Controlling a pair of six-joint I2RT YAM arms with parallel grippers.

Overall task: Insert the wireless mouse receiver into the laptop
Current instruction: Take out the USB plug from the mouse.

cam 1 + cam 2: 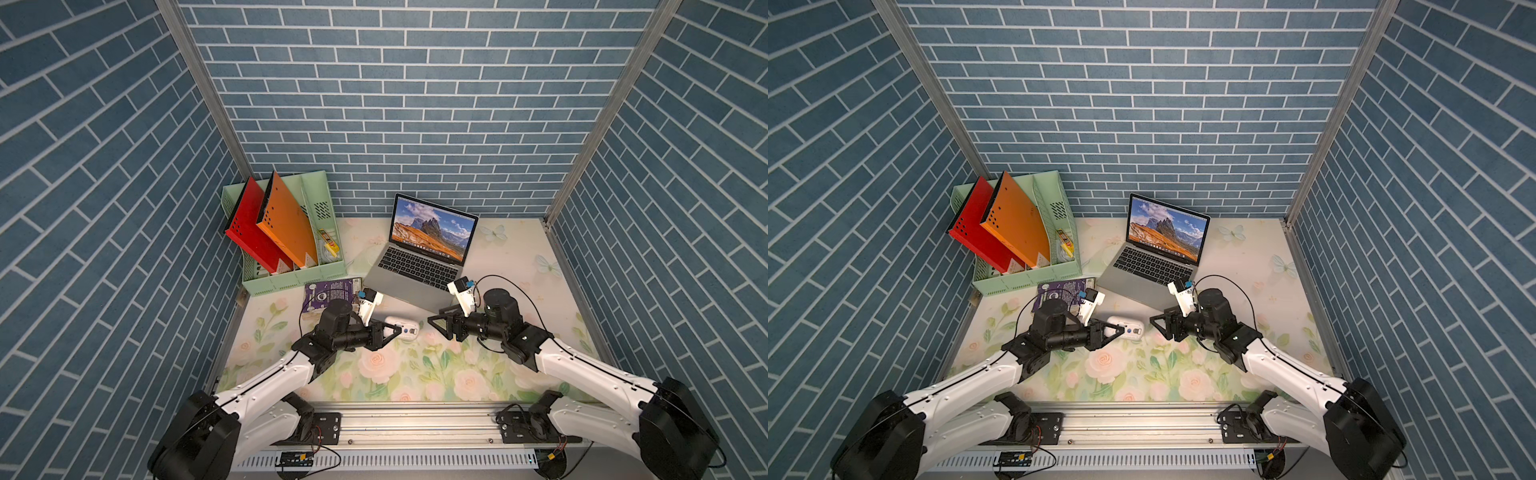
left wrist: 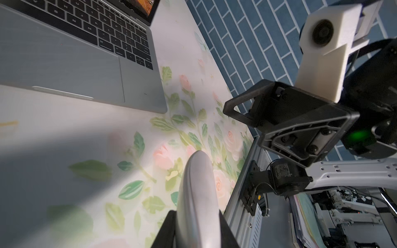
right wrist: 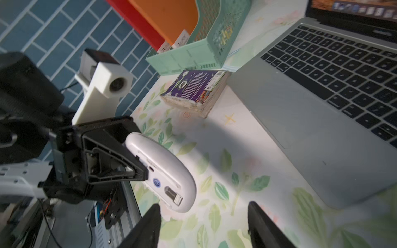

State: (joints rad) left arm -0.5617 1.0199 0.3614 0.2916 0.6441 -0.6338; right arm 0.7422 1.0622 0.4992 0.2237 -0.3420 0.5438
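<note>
Left gripper [image 1: 395, 331] is clamped on the mouse [image 1: 410, 332], held over the near-middle of the flowered table [image 1: 498, 332], just in front of the laptop [image 1: 419, 266]. The mouse's underside is turned up, and the small metal receiver [image 3: 173, 195] sits in its slot. Right gripper [image 1: 435, 316] has its jaws apart, just right of the mouse and not touching it. The laptop stands open at the far middle. A purple book [image 1: 328, 291] and a green file tray [image 1: 291, 274] lie to the far left.
</note>
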